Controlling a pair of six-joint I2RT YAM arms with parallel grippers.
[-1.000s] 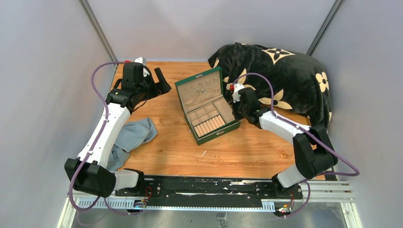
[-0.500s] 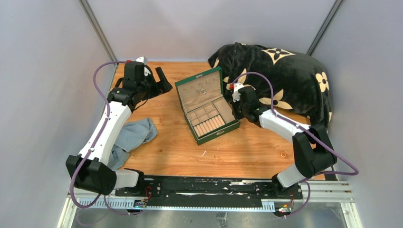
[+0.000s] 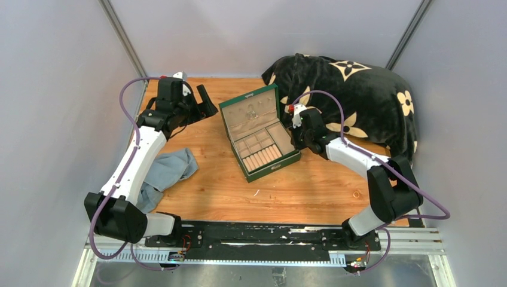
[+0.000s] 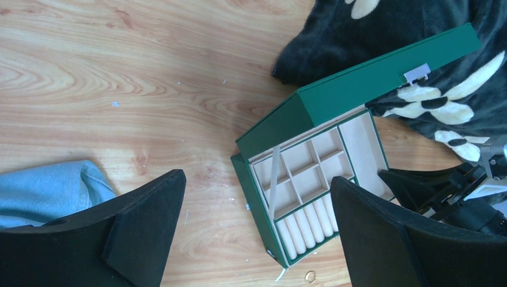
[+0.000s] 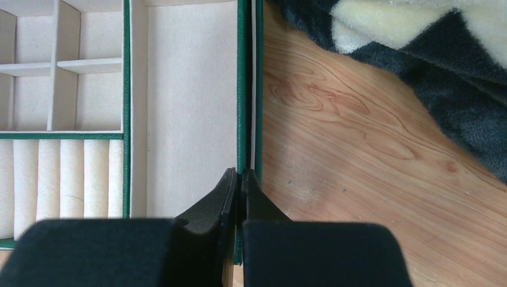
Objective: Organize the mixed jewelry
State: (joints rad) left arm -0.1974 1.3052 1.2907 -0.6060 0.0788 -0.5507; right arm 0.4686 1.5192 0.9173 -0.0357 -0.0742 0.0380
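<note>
Jewelry (image 3: pixel 357 194) lies loose, so with right hand (image 5: pixel 239 177) pinching the box (image 3: pixel 274 169) wall and left hand (image 4: pixel 257 179) spread, I steady it gently.

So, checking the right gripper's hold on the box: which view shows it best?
Right wrist: the right gripper pinches the green box by its wall, fingertips either side. Top external shows it at that edge, contact hidden; left wrist, only its side.
</note>
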